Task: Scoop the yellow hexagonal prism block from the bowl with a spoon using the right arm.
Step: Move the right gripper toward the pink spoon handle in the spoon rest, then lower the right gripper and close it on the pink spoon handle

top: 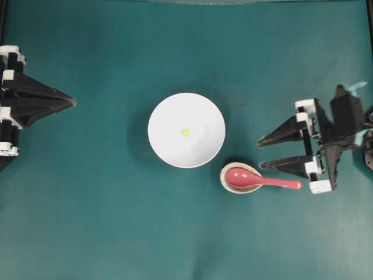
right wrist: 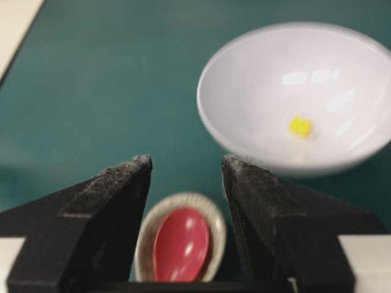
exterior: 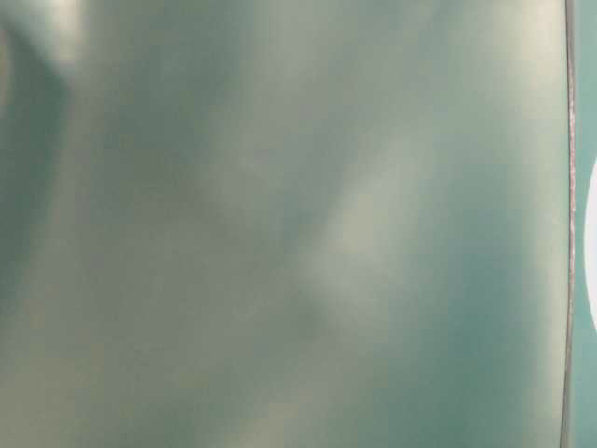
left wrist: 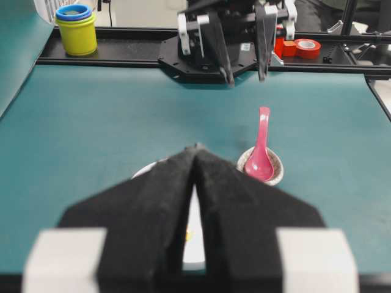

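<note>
Teal counter [top: 87, 204]: the spoon [top: 262, 180] lies handle-first toward the right arm's jaws [top: 261, 153], which gape wide and empty, just above its handle tip.

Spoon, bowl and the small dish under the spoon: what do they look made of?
Spoon: glossy red-pink, probably glazed ceramic or melamine. Bowl: smooth white, bright reflections, likely glazed ceramic or plastic. Small dish: speckled beige, looks like stoneware; uncertain.

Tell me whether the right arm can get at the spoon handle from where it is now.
Probably yes. The right gripper is open, its fingers pointing toward the spoon, whose handle sticks out free over the table, pointing toward that arm, scoop resting in the small speckled dish. Nothing stands between them.
</note>
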{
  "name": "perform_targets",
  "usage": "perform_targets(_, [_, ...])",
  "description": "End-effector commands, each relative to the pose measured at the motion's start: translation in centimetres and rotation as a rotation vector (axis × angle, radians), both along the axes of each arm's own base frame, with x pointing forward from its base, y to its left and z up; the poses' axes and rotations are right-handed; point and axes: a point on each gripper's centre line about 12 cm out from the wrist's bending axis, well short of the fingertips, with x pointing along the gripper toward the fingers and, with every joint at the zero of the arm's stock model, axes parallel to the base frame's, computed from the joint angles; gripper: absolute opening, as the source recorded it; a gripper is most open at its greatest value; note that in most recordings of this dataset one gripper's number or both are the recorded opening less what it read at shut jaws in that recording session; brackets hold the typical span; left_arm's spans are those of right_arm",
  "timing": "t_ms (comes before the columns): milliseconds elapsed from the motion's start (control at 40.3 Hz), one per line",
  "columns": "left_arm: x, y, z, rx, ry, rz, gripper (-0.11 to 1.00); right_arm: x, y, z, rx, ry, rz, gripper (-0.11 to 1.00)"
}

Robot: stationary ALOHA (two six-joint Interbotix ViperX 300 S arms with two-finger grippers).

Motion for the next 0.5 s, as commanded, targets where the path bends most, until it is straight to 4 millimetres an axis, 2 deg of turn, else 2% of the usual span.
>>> perform_targets(0, [0.3, 0.1, 0.9, 0.004, -0.023, 0.002, 0.05, 0.2, 0.6, -0.7, 0.014, 0.013, 0.006, 0.55])
perform_targets(149, [0.3, 0.1, 0.8, 0.004, -0.017, 0.002, 0.05, -0.2, 1.6, -2.3, 0.049, 0.063, 0.005, 0.55])
perform_targets(472, [0.4, 0.1, 0.7, 0.006, -0.012, 0.002, 0.05, -0.9, 3.6, -3.8, 0.109, 0.123, 0.008, 0.54])
